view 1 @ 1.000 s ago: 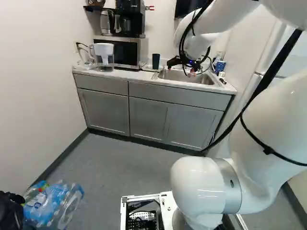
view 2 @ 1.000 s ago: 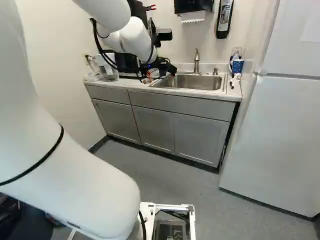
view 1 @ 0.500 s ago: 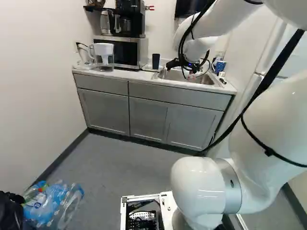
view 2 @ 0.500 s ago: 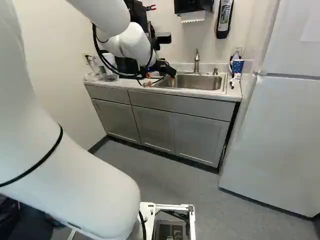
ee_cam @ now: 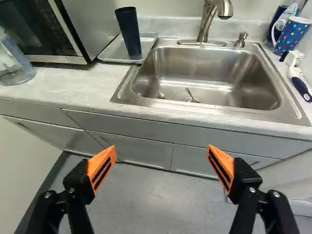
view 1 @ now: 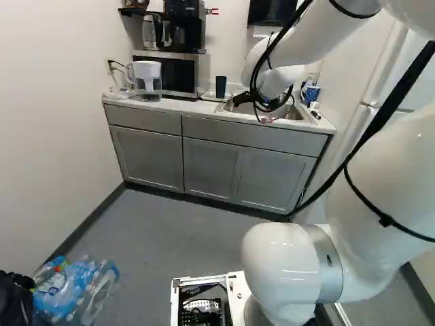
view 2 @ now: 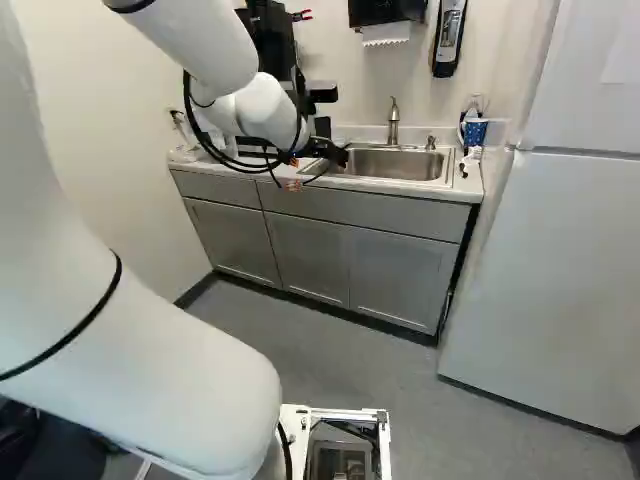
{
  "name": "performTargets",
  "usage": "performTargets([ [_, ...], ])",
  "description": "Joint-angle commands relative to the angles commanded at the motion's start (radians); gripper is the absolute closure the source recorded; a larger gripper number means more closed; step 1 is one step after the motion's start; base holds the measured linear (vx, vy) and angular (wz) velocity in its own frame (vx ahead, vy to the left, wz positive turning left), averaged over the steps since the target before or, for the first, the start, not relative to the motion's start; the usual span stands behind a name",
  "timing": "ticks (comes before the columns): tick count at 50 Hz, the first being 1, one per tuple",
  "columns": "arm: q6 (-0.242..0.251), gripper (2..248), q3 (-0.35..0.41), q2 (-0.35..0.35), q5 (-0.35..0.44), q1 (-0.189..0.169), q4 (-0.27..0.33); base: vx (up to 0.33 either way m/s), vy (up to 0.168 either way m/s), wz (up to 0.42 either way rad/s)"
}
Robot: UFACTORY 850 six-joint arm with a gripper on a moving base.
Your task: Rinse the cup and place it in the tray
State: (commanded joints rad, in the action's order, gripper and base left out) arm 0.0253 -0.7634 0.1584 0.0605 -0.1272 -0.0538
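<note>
Kitchen corner, seen from the base and the wrist. Nearest, the white base frame [view 1: 239,288] lies beside the lowest joint of the arm [view 1: 387,170]; plastic bottles [view 1: 75,288] lie on the floor [view 1: 156,231] at the lower left of the left base view. The arm reaches toward the counter [ee_cam: 87,87], its black gripper [view 2: 340,155] over the near part of the counter and sink area in the right base view. In the wrist view the gripper [ee_cam: 161,146] is released: the orange pads [ee_cam: 102,168] stand wide apart, with grey cabinets [ee_cam: 141,148] and floor seen beyond the gap. Above the cabinets, the steel sink [ee_cam: 195,109] is set into the counter, a small metal object [ee_cam: 190,94] at its drain. The metal tray [ee_cam: 114,52] lies on the counter between the sink and the microwave [ee_cam: 44,24]. The dark cup [ee_cam: 129,31] stands on the tray, at the side toward the sink. The clear pitcher [view 1: 147,75] stands on the microwave's other side. A brush [ee_cam: 298,73] and a spotted cup [ee_cam: 292,36] lie beyond the opposite side of the sink. The faucet [ee_cam: 209,19] rises behind the basin, a small pump [ee_cam: 241,39] beside it. In the right base view the fridge [view 2: 560,270] stands at the right.
</note>
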Motion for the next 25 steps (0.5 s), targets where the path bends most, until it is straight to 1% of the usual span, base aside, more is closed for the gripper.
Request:
performTargets([
  [13,-0.003,3,0.08,0.014,0.096,0.015,0.006,0.0,0.0,0.0],
  [25,-0.006,3,0.17,0.03,0.204,0.032,0.013,0.0,0.0,0.0],
])
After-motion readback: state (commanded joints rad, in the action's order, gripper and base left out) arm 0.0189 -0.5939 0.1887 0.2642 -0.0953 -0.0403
